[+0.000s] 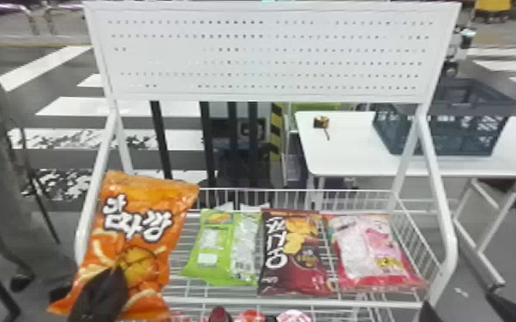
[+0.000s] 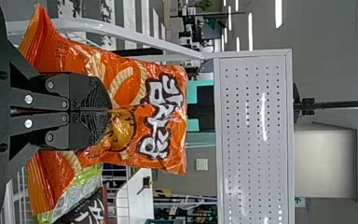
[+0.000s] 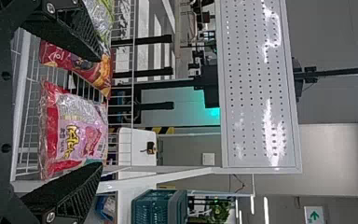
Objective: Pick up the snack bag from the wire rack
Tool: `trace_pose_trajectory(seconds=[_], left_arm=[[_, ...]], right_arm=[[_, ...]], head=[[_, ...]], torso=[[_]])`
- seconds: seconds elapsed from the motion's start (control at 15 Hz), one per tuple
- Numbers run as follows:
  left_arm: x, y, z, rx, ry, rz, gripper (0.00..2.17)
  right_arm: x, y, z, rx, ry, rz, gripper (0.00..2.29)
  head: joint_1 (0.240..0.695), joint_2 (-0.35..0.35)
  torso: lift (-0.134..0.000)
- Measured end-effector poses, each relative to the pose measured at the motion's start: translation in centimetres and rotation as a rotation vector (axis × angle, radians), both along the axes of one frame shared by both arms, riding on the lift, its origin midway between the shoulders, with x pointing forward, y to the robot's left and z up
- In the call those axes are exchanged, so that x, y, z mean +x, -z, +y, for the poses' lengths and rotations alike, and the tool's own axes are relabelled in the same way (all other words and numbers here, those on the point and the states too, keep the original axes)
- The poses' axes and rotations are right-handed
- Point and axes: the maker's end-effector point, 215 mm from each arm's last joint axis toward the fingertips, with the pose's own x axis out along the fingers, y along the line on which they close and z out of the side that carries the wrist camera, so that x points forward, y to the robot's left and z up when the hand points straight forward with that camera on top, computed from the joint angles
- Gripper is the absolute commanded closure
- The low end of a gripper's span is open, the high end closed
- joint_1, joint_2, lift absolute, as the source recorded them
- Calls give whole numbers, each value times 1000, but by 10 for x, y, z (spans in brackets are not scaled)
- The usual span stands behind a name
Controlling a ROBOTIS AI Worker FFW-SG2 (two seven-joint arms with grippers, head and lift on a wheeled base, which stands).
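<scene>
Orange, found the snack bag tilted at the left end of the wire rack in the head view, with green, dark red and pink bags lying beside it; saw the left tool low against it, the right tool at the bottom edge. Left wrist view: saw the left tool pinching the snack bag. Right wrist view: saw the right tool spread wide.

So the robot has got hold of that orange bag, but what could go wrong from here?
The left pincer grips the orange bag around its lower half, with much of it above the grip, so it might twist or slip. The bag is also near the rack's left side bar, where it could catch. Swung sideways, it might brush the green bag lying next along.
</scene>
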Motion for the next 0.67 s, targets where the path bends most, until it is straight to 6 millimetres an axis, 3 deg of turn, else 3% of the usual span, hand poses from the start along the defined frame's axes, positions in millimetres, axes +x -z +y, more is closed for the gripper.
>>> trace_pose_trajectory(seconds=[0.67], left_arm=[[-2, 0, 0, -1, -1, 2, 2020]], right_arm=[[-2, -2, -1, -3, 1, -2, 97]], head=[[499, 0]], torso=[[0]])
